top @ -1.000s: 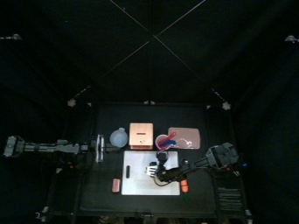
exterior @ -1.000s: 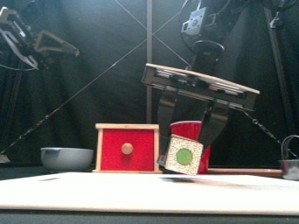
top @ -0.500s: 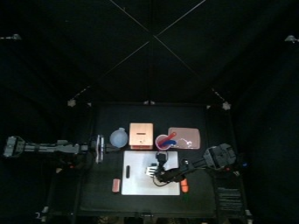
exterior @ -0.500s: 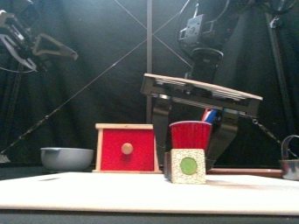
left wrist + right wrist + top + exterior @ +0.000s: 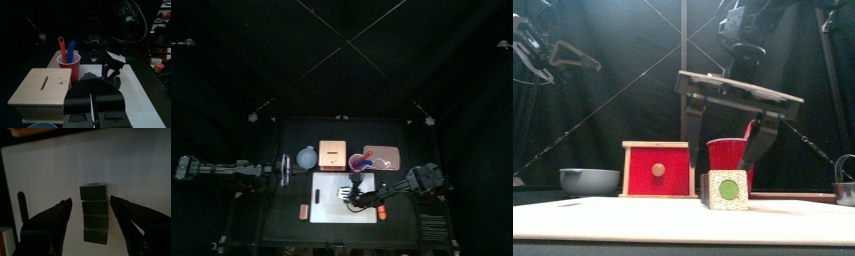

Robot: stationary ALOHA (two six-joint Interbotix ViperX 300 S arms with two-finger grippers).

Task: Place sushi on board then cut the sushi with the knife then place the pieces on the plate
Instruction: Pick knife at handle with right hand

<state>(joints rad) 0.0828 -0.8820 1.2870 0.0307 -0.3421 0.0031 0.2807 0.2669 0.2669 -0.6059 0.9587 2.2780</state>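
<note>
1. On the white cutting board (image 5: 325, 205), the sushi roll (image 5: 724, 189) lay with one end facing the front.
2. Right gripper (image 5: 90, 199) hovered just above it, fingers spread wide, one on each side, clear of the roll.
3. Left gripper (image 5: 289, 168) sat at the worktop's left edge, fingers closed on nothing.
4. Red cup (image 5: 731, 152) holding the knives (image 5: 69, 49) stood behind the roll.

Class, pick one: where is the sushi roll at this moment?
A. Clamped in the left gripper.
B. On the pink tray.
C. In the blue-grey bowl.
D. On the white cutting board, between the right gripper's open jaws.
D: the right wrist view shows the sushi roll resting on the white cutting board, with the jaws of the right gripper open on either side, clear of it.
</note>
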